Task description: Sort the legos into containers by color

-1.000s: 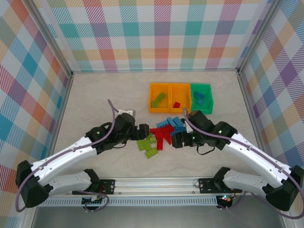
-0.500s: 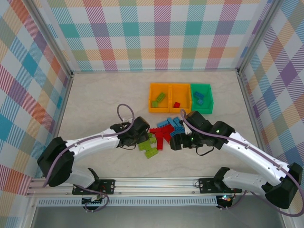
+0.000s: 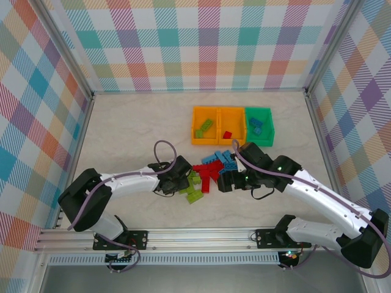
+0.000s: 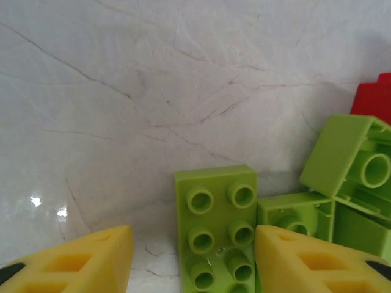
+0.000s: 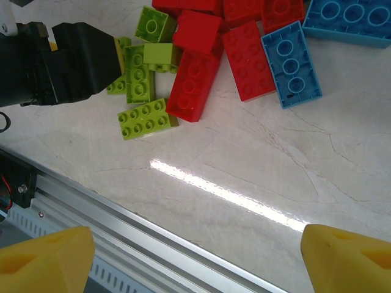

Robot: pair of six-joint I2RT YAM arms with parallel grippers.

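Loose legos lie mid-table: red ones (image 3: 206, 174), light blue ones (image 3: 220, 160) and lime ones (image 3: 193, 195). My left gripper (image 3: 183, 178) is low over the lime group. It is open, with a lime brick (image 4: 219, 229) lying flat between its yellow fingertips (image 4: 91, 259). My right gripper (image 3: 227, 181) hovers at the pile's right side, open wide and holding nothing (image 5: 195, 256). Below it I see red bricks (image 5: 195, 85), a blue brick (image 5: 292, 64) and a lime plate (image 5: 143, 116). The containers stand behind in a row: two orange (image 3: 194, 129) (image 3: 238, 116) and one green (image 3: 270, 128).
The left orange bin holds a lime brick (image 3: 204, 127), the middle one a red brick (image 3: 227, 134), the green one blue bricks (image 3: 255, 127). The metal rail (image 5: 122, 226) runs along the near edge. Checkered walls enclose the table.
My left gripper has moved down onto the lime bricks, its arm stretched lower across the table. The right arm has barely moved.
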